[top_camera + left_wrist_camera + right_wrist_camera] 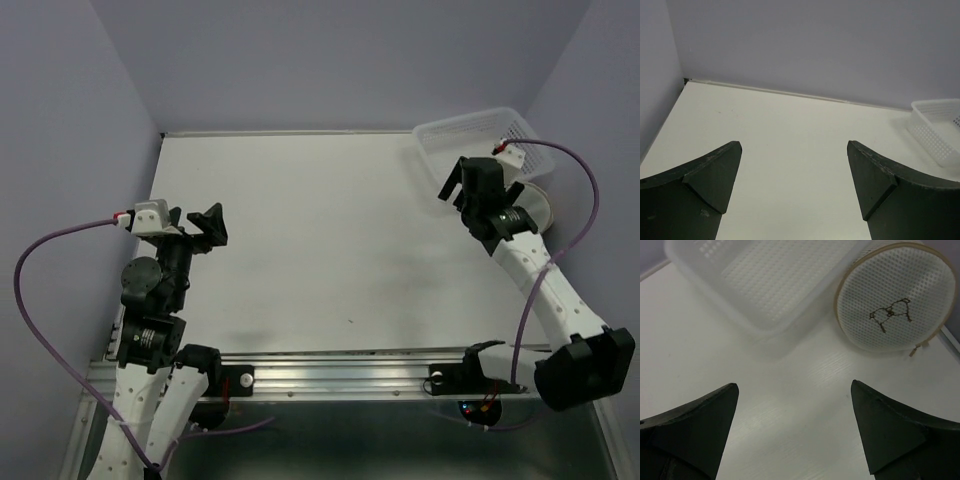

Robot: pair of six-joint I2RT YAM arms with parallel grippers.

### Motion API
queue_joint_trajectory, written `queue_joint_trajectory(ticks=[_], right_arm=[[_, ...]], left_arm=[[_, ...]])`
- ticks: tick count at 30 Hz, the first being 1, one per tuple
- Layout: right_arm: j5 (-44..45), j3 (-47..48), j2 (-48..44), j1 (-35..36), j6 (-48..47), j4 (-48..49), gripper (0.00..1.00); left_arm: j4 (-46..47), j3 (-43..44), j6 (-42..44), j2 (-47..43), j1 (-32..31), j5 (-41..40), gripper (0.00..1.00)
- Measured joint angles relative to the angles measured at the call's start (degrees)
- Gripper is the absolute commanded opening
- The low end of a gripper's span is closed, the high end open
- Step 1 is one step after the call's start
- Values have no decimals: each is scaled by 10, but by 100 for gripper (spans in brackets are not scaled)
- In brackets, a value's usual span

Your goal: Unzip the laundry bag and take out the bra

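Note:
The laundry bag (895,295) is a round white mesh pouch with a tan ring rim and a small dark mark on its face. It lies at the table's far right, next to the white basket, and shows mostly hidden behind my right arm in the top view (541,205). The bra is not visible. My right gripper (795,390) is open and empty, held over bare table just short of the bag; it also shows in the top view (452,187). My left gripper (794,147) is open and empty at the left side (203,226).
A rectangular white plastic basket (450,150) stands at the far right corner, touching the bag; it shows in the right wrist view (765,280) and the left wrist view (937,127). Lilac walls close the table at the back and sides.

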Motion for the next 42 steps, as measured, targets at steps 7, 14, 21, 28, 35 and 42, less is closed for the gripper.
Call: queue_joint_trajectory(ticks=[7, 14, 21, 28, 35, 42], right_arm=[[63, 74, 136, -143, 65, -13, 100], [73, 138, 235, -252, 89, -3, 100], [75, 166, 317, -295, 83, 10, 100], [79, 158, 332, -312, 63, 38, 100], [72, 117, 331, -337, 39, 89, 100], [25, 74, 331, -361, 17, 144, 100]], left_arm=[[0, -35, -2, -5, 0, 4, 99], [6, -36, -2, -29, -4, 4, 99], [10, -37, -2, -40, -6, 3, 99], [12, -37, -2, -40, -11, 7, 99], [13, -37, -2, -40, -11, 12, 99], [14, -38, -2, -40, -11, 15, 99]])
